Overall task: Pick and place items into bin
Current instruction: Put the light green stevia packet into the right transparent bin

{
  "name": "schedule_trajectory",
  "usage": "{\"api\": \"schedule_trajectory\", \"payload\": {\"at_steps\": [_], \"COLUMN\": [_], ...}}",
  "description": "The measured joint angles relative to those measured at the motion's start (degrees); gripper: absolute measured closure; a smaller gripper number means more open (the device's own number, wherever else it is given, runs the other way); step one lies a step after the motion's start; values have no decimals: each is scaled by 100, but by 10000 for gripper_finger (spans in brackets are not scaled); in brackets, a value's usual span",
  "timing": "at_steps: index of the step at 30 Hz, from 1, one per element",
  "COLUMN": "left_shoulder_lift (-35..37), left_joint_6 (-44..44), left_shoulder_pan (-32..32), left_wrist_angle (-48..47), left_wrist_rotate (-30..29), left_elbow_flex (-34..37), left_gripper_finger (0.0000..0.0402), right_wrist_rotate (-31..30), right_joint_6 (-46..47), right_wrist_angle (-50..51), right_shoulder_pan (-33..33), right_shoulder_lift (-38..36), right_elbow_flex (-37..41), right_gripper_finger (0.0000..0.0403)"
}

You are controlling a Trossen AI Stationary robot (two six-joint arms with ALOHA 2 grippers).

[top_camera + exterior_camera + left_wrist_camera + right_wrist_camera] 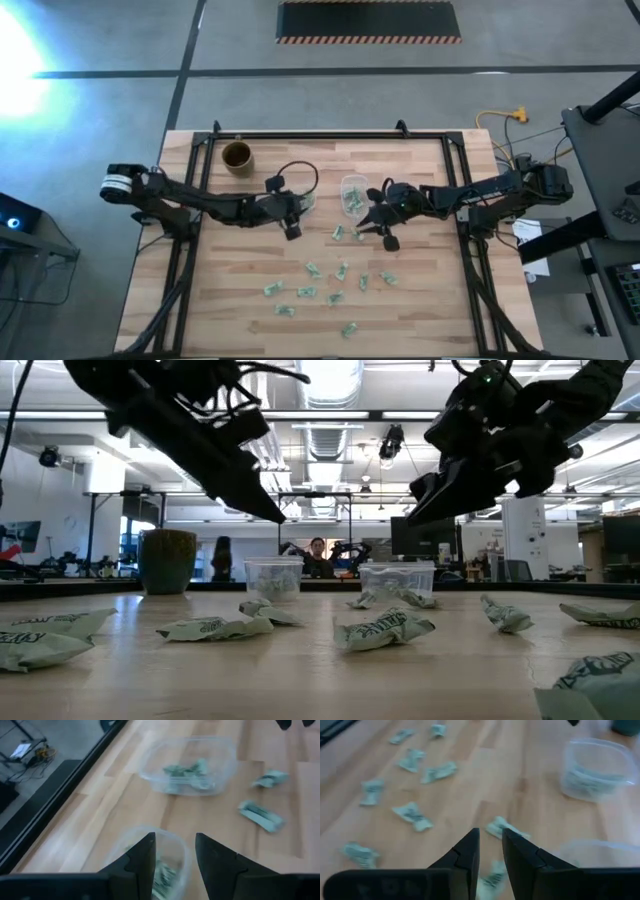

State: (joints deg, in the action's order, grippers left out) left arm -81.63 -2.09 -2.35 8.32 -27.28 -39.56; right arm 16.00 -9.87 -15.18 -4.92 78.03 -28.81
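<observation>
Green-and-white wrappers (325, 280) lie scattered over the near half of the bench (420, 310), with a few already inside two clear tubs (352, 192) mid-bench. The left tool (174, 857) hangs over the left tub (172, 851), its fingers spread and empty. The right tool (490, 851) hovers above a wrapper (506, 828) beside the right tub, fingers slightly parted, holding nothing.

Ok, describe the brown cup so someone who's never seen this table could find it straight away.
Start at the wooden table seen from above and go to its far left corner, behind the left arm. The brown round cup stands there alone, upright and open-topped. Unlike the two clear plastic tubs nearer the middle, it is dark, opaque, and has no green-and-white wrappers around it.
</observation>
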Motion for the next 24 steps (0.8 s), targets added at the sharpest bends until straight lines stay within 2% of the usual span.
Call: {"api": "schedule_trajectory", "payload": {"at_steps": [7,10,17,21,24], "left_shoulder_lift": [86,84,86,86,86], "left_joint_6": [-47,-26,-2,-3,-4], "left_shoulder_pan": [-376,-405,-402,-405,-405], "left_wrist_angle": [-7,-54,-21,-28,-29], "left_wrist_rotate": [-49,-240,-340,-354,-353], "left_elbow_flex": [225,280,306,318,320], "left_gripper_finger": [279,279,278,278,278], "right_wrist_rotate": [9,-630,-2764,-3369,-3421], "right_joint_6": [388,752,1725,2248,2554], "right_wrist_angle": [38,205,610,601,601], "right_shoulder_pan": [649,970,1692,1871,1883], "right_shoulder_lift": [3,3,3,3,27], "right_elbow_flex": [-29,-11,3,9,34], "right_gripper_finger": [329,332,327,326,329]}}
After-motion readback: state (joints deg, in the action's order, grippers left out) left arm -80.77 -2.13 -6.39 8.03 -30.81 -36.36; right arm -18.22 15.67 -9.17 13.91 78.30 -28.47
